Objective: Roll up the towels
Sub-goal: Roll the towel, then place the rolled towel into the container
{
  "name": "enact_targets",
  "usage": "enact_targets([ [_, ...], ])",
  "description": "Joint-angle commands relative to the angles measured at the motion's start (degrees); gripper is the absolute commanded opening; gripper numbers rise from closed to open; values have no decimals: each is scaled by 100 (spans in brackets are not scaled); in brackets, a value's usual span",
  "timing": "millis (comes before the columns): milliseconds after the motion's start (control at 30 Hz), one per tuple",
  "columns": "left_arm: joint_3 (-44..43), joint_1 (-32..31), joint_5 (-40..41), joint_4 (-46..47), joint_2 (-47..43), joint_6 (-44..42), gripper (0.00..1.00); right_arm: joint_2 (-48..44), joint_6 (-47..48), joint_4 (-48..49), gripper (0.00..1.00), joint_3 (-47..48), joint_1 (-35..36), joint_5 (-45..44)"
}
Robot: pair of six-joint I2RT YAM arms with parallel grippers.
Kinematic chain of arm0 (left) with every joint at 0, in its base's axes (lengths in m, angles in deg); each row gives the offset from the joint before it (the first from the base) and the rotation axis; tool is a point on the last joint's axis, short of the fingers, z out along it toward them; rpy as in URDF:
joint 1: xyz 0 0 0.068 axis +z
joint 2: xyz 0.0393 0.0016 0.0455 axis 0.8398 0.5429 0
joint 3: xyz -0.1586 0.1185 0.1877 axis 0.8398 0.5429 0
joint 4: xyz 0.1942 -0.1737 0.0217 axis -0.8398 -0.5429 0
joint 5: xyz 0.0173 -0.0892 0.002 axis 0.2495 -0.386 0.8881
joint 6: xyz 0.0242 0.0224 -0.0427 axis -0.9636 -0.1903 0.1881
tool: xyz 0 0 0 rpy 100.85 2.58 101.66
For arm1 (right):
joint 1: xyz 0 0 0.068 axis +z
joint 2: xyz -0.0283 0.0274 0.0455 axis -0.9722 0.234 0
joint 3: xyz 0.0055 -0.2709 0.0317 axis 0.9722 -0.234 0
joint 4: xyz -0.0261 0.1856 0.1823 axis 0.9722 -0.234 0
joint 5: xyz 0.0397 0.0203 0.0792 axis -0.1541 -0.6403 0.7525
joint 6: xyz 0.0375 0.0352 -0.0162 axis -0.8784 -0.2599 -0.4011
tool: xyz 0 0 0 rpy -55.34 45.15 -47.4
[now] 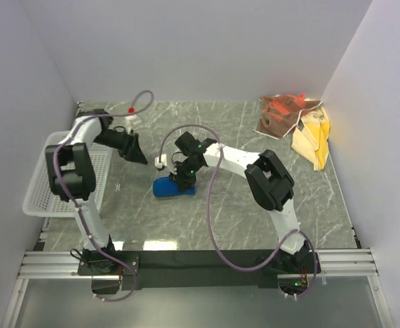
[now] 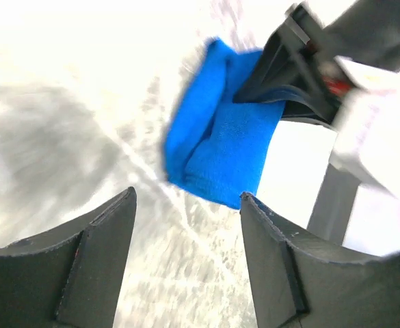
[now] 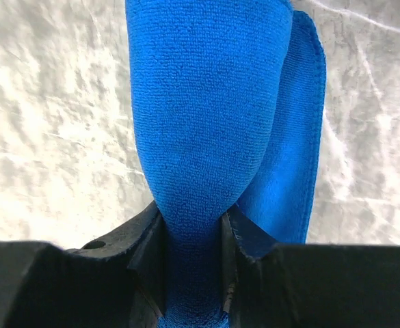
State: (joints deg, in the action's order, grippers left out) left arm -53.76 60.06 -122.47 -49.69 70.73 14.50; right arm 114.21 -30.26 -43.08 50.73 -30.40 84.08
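Note:
The royal blue towel (image 1: 171,188) lies rolled up on the marbled table at centre. My right gripper (image 1: 184,179) is shut on its right end; in the right wrist view the blue towel (image 3: 206,123) bulges out from between the fingers. My left gripper (image 1: 139,157) is open and empty, hanging a little left of and beyond the roll; its view shows the blue towel (image 2: 220,143) ahead, with the right gripper on it. The brown-and-orange towel (image 1: 282,115) and the yellow towel (image 1: 312,137) lie crumpled at the back right.
A white mesh basket (image 1: 46,184) stands at the left edge of the table, partly under the left arm. White walls close in the table at left, back and right.

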Motion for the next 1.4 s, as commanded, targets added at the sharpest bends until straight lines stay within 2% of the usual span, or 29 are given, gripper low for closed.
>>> enact_targets([
  [0,112,303,-569,553,-835,451,68,783,-283,-1451,0,388,-141,1119],
  [67,420,505,-508,897,-1223,610,68,1134,-362,-1647,0,775,-299,1322],
  [167,1228,532,-104,1442,-2145,366,68,1512,-433,-1981,0,1179,-440,1630],
  [267,2186,445,378,1733,-3156,-406,74,1864,-485,-2332,0,1540,-545,1911],
  [333,2871,330,591,1760,-3816,-1276,78,2110,-512,-2561,0,1777,-563,2078],
  [400,3537,32,968,2066,-4420,-1785,80,2251,-556,-2727,0,1918,-607,2175],
  [600,4796,-1443,1970,3515,-5355,-2087,86,2647,-582,-3115,0,2323,-625,2457],
  [667,4964,-1883,2128,3815,-5339,-2175,87,2761,-582,-3203,0,2472,-625,2535],
  [833,5071,-2411,2401,4483,-4803,-2211,87,3007,-451,-3571,0,2814,-634,2746],
  [933,5088,-2605,2533,4931,-4434,-2114,86,3121,-424,-3774,0,2964,-634,2843],
  [1200,5167,-3089,2586,5311,-3871,-1938,83,3516,-468,-4186,0,3491,-686,3195],
  [1367,5273,-3256,2700,5592,-3564,-1868,75,3587,-503,-4240,0,3545,-722,3520],
])
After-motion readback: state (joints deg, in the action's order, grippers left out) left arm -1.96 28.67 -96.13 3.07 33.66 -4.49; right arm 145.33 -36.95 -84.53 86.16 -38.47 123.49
